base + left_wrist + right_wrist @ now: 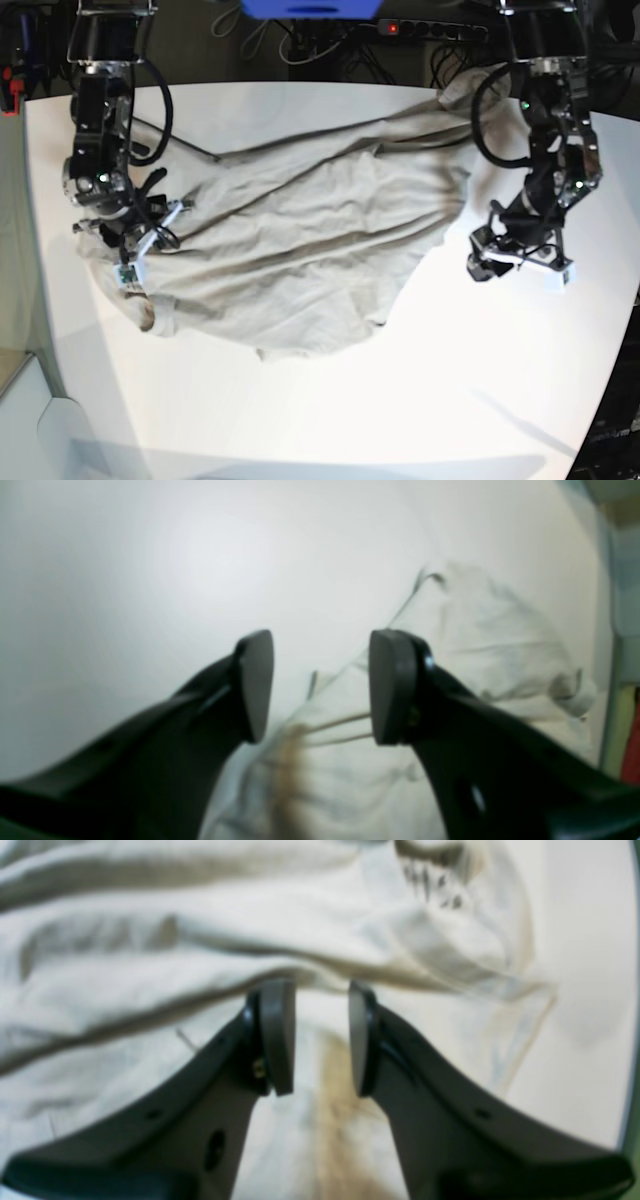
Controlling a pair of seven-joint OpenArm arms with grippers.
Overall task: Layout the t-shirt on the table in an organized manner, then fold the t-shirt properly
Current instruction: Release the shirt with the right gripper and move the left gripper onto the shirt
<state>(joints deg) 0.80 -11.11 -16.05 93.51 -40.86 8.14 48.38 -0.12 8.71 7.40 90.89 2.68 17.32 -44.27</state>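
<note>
The beige t-shirt lies spread and wrinkled across the white table, with one corner reaching the far right. In the base view my left gripper hovers just off the shirt's right edge. Its wrist view shows the gripper open, nothing between the fingers, above the hem of the t-shirt and the bare table. Over the shirt's left end hovers my right gripper. The right wrist view has this gripper open, jaws a little apart over a fold of the t-shirt.
A power strip and cables lie behind the table's far edge, beside a blue object. A black cable trails from the arm on the base view's left. The table's curved edge runs down the right.
</note>
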